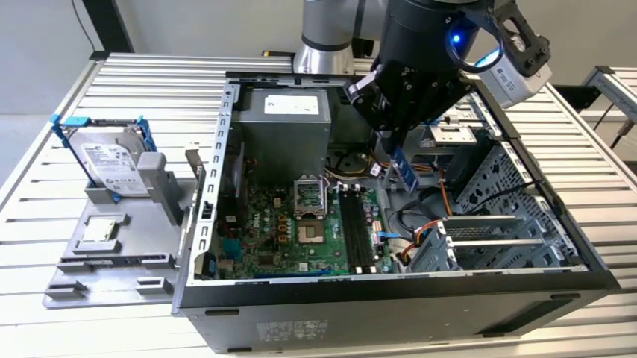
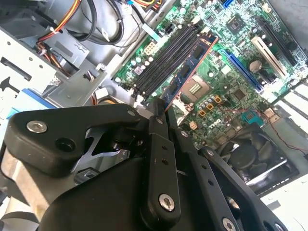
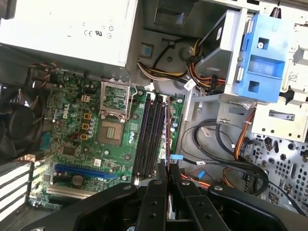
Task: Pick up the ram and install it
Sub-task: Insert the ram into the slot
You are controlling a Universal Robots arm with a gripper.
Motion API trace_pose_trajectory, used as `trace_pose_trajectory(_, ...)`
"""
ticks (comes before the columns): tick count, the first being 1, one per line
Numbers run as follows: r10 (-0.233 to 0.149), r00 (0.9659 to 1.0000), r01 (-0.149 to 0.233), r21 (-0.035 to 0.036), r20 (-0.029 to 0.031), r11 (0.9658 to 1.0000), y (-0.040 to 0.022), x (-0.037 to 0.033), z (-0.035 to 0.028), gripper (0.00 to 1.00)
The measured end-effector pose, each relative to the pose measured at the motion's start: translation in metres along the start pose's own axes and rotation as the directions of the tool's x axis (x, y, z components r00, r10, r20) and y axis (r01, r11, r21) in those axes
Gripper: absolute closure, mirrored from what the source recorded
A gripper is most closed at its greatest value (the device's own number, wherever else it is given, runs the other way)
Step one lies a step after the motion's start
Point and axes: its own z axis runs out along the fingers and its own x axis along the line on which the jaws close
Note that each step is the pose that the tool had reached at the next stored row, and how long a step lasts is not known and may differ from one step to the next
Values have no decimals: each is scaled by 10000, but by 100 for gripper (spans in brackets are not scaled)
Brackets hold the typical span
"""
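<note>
The board's (image 1: 264, 224) black slots (image 1: 356, 227) lie low. Above them, toward the exterior view's right, the tool (image 1: 391, 140) is clamped on the ram (image 1: 401, 165), which hangs beneath it. It looks light, stiff and fragile, best held by its edges, not the chips.

Exterior view: cam sits high, off the arm, tilted down at the open PC case (image 1: 398, 317) on the slatted worktop (image 1: 149, 82). Mid-range, whole case in shot. In both wrist views the cams sit right behind the fingers (image 2: 161, 159) (image 3: 154, 204), v. close, looking past them down into the case. Second wrist view comes in skewed and catches the ram (image 2: 190, 67) broadside. All three share the motherboard (image 1: 268, 224) (image 2: 231, 72) (image 3: 72, 120) and its black memory slots (image 1: 356, 224) (image 2: 159, 65) (image 3: 147, 134).
</note>
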Motion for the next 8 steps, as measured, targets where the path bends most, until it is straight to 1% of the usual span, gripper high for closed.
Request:
trace_pose_trajectory(4,8,10000,-8,0,1,10000,-1,1,27,100)
trace_pose_trajectory(8,16,10000,-16,0,1,10000,-1,1,30,100)
